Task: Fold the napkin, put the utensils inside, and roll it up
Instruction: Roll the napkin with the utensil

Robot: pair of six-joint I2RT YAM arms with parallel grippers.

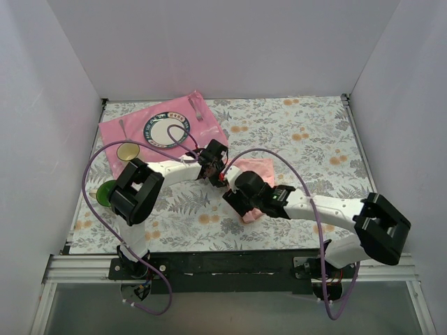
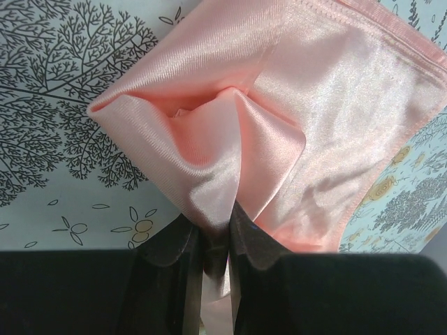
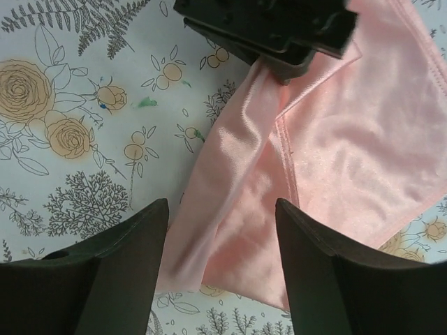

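The pale salmon napkin [image 1: 255, 167] lies crumpled at the table's middle, between my two grippers. My left gripper [image 2: 215, 222] is shut on a pinched fold of the napkin [image 2: 293, 125], and the cloth bunches up in front of its fingers. My right gripper [image 3: 222, 209] stands open just above the napkin [image 3: 349, 146], with a twisted strip of it between the fingers. In the right wrist view the left gripper [image 3: 279, 31] holds the strip's far end. The utensils [image 1: 198, 109] lie on the hot-pink mat at the back left.
The hot-pink mat [image 1: 115, 132] carries a round plate [image 1: 166, 130]. A yellow cup [image 1: 128, 151] and a green cup [image 1: 105, 192] stand by the left arm. The floral tablecloth [image 1: 314, 132] covers the table, with white walls all round.
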